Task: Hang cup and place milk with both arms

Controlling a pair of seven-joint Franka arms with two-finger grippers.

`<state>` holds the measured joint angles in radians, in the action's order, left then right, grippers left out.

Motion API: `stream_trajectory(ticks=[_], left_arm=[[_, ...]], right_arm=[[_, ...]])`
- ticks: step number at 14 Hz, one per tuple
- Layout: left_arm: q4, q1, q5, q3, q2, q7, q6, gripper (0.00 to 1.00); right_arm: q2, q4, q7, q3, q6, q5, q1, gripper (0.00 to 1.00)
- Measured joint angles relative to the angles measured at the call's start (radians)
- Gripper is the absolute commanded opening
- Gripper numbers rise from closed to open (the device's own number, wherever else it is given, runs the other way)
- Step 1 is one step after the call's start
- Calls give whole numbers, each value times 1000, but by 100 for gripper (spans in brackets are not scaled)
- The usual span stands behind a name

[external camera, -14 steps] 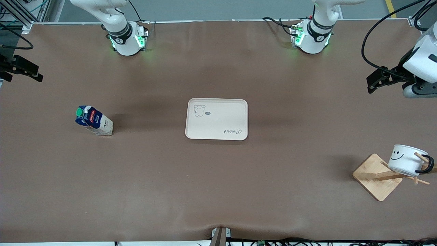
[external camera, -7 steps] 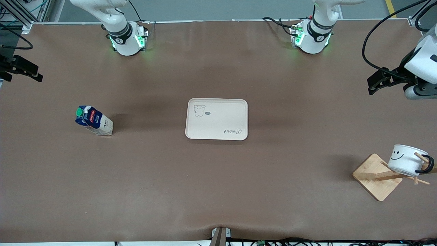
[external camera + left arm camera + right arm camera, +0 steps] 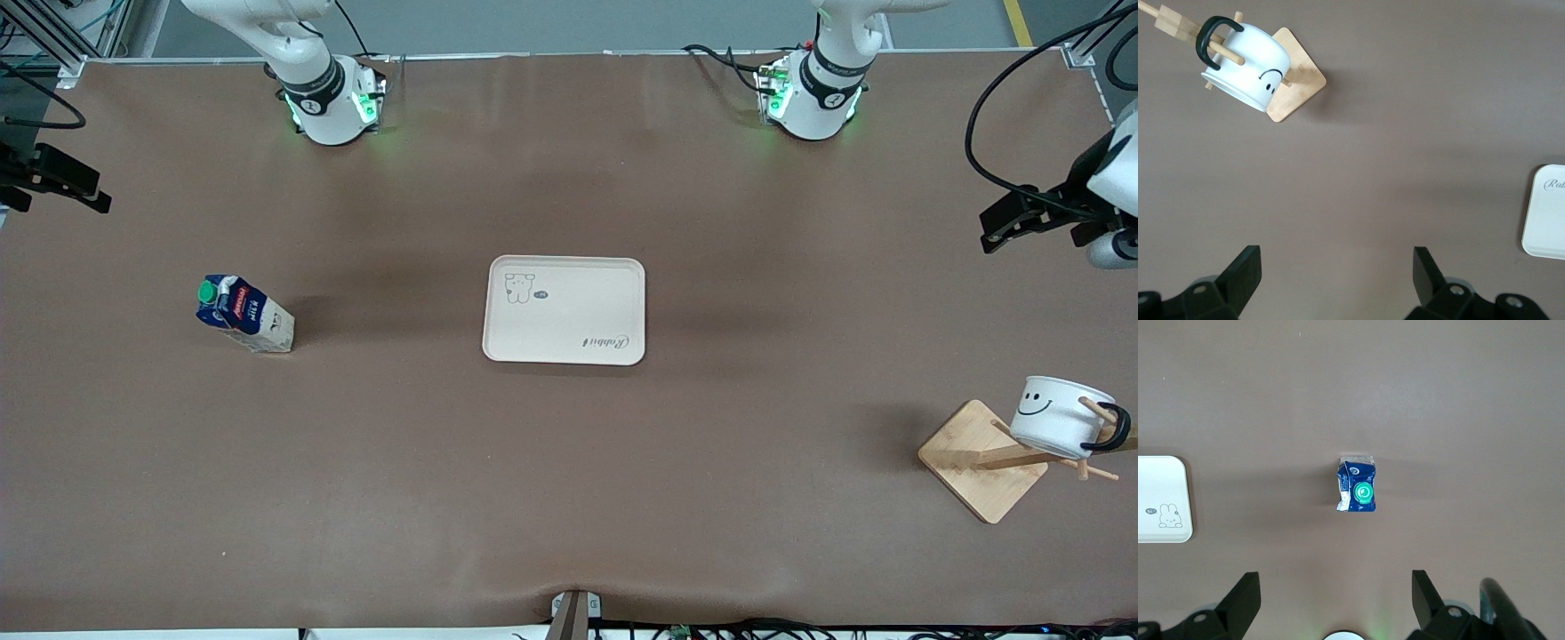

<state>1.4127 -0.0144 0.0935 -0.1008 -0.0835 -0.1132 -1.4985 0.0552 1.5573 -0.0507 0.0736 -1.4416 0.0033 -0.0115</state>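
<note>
Your left claw (image 3: 989,233) and right claw (image 3: 100,197) hang wide apart over the bench (image 3: 569,498) ends, cup (image 3: 1058,416) hooked on the wooden rack (image 3: 982,462), milk (image 3: 244,313) upright near the right arm's end.

A brown worktop (image 3: 569,462) carries three things. A cream tray (image 3: 564,310) lies flat at its centre. At nine o'clock from the tray, well apart, the milk (image 3: 244,314) stands upright. Toward four o'clock, near the worktop's edge, sits the square wooden base of a peg stand (image 3: 981,460).
</note>
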Motion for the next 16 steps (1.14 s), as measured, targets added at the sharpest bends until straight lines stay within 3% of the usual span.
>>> stream_trajectory(ticks=[16], left_arm=[[-19, 11, -20, -4, -14, 67, 7, 100]], right_arm=[[0, 0, 0, 0, 0, 0, 0, 100]])
